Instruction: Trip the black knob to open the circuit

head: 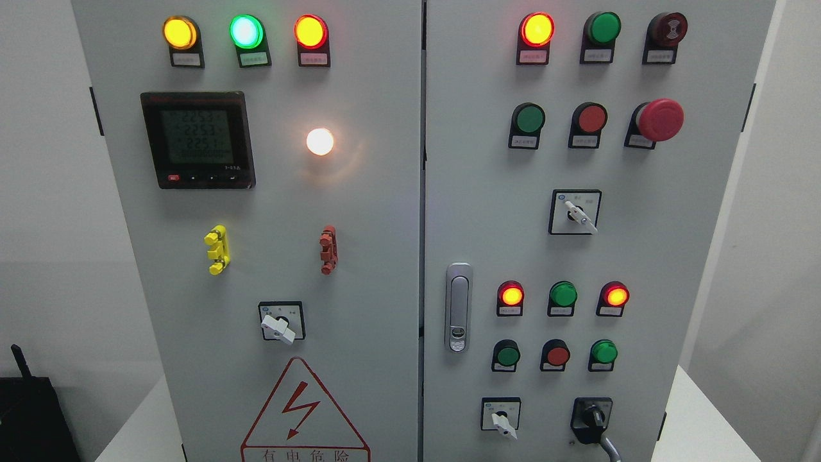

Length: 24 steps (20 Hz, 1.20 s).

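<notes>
The black knob (592,416) sits on its black base at the lower right of the right cabinet door (641,256), with its handle pointing down and slightly right. From the bottom edge a thin grey curved piece (611,449) rises to just under the knob. It looks like a cable running up to the knob. No hand appears anywhere.
A white selector switch (501,418) is left of the knob. Above are rows of red and green lamps and buttons, a red mushroom stop button (659,120) and a door latch (458,308). The left door (359,256) carries a meter, lamps and a white switch (279,327).
</notes>
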Each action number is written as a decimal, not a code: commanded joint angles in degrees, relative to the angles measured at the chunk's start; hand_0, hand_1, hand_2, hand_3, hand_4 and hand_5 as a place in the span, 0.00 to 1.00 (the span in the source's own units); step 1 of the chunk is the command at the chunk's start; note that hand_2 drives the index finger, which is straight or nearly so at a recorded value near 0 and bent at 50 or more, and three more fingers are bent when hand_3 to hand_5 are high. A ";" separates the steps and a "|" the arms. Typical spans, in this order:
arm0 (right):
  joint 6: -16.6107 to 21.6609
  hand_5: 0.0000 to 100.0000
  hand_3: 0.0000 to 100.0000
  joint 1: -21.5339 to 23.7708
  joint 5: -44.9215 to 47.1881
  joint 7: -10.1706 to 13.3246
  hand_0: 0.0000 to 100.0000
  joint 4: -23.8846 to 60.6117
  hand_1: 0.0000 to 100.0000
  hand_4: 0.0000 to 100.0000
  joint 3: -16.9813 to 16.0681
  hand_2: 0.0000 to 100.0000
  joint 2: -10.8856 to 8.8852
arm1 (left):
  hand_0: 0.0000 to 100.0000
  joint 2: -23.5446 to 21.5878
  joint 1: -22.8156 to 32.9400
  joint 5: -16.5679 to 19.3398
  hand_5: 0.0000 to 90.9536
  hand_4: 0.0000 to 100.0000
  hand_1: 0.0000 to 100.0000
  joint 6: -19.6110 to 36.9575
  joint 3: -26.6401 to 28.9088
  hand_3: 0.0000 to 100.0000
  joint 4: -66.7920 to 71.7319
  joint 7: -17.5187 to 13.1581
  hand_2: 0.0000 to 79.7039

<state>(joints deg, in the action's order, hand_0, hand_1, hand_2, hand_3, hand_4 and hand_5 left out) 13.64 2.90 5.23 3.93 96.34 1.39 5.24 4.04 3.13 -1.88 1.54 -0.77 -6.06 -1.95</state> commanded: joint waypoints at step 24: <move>0.77 1.00 1.00 -0.35 -0.40 0.03 0.06 2.45 0.11 1.00 2.56 0.00 -0.14 | 0.12 0.00 -0.14 -0.14 0.00 0.00 0.39 0.13 0.07 0.00 -0.01 0.01 0.00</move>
<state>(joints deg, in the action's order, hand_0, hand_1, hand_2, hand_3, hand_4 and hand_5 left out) 13.64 2.97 5.20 4.64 96.65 2.83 5.22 4.04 3.13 -1.89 1.54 -0.77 -6.06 -1.95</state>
